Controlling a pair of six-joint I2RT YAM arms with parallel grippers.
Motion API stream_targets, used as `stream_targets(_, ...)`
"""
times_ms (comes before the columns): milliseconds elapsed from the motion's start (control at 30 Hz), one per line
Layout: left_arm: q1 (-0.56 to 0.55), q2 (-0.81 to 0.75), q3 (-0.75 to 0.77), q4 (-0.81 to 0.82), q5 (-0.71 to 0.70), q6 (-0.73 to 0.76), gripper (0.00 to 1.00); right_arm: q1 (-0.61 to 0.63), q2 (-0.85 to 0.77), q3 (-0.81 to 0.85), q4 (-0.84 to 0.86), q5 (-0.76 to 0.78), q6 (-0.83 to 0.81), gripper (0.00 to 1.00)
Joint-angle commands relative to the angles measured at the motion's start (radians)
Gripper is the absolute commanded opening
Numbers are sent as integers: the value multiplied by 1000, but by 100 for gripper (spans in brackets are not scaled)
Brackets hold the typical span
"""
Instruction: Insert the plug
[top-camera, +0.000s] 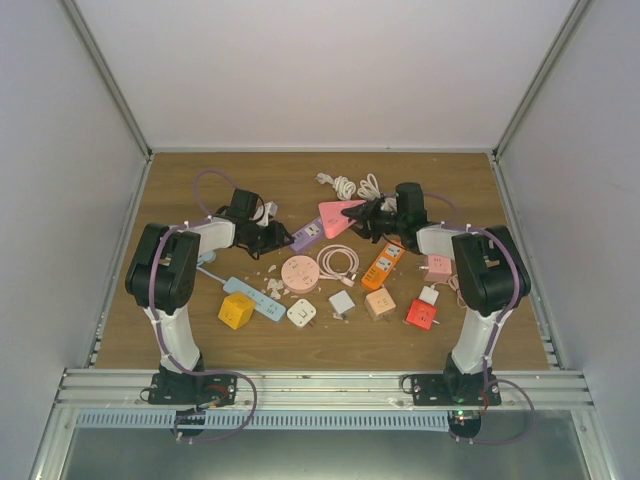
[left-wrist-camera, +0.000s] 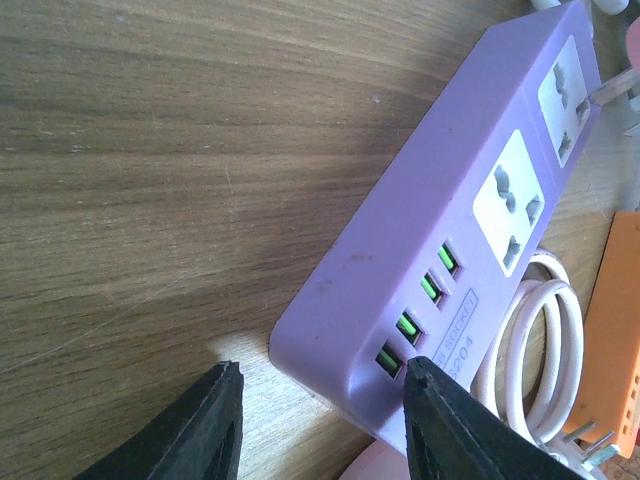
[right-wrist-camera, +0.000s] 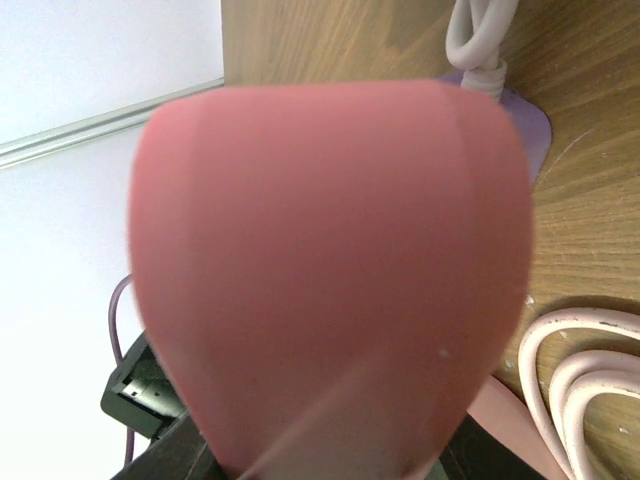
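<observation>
A purple power strip (top-camera: 305, 236) lies at the table's middle, with green USB ports and white sockets in the left wrist view (left-wrist-camera: 450, 230). My left gripper (top-camera: 274, 239) is open at its near end (left-wrist-camera: 320, 400). One fingertip (left-wrist-camera: 445, 410) is against the strip's corner and the other (left-wrist-camera: 215, 415) is over bare wood. My right gripper (top-camera: 372, 213) is shut on a large pink plug (top-camera: 340, 215) held with a pin at the strip's far socket. The plug fills the right wrist view (right-wrist-camera: 330, 270) and hides the fingers. The strip's far end (right-wrist-camera: 520, 125) shows behind it.
A coiled pink cable (top-camera: 338, 262), a round pink socket (top-camera: 299, 272), an orange strip (top-camera: 382, 265), a blue strip (top-camera: 250, 297), a yellow cube (top-camera: 236, 310), a white adaptor (top-camera: 302, 313) and a red cube (top-camera: 420, 314) lie in front. White cables (top-camera: 350, 185) lie behind.
</observation>
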Motion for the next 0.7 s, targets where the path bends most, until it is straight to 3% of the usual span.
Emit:
stream_targets(0,-5,-22,-21,-1,-31,16,46,-7,13,-22,91,-19,22,1)
stream_targets(667,-5,-43,-34,-24,-65,19,47,-7,74,-35,110,-9,-55,10)
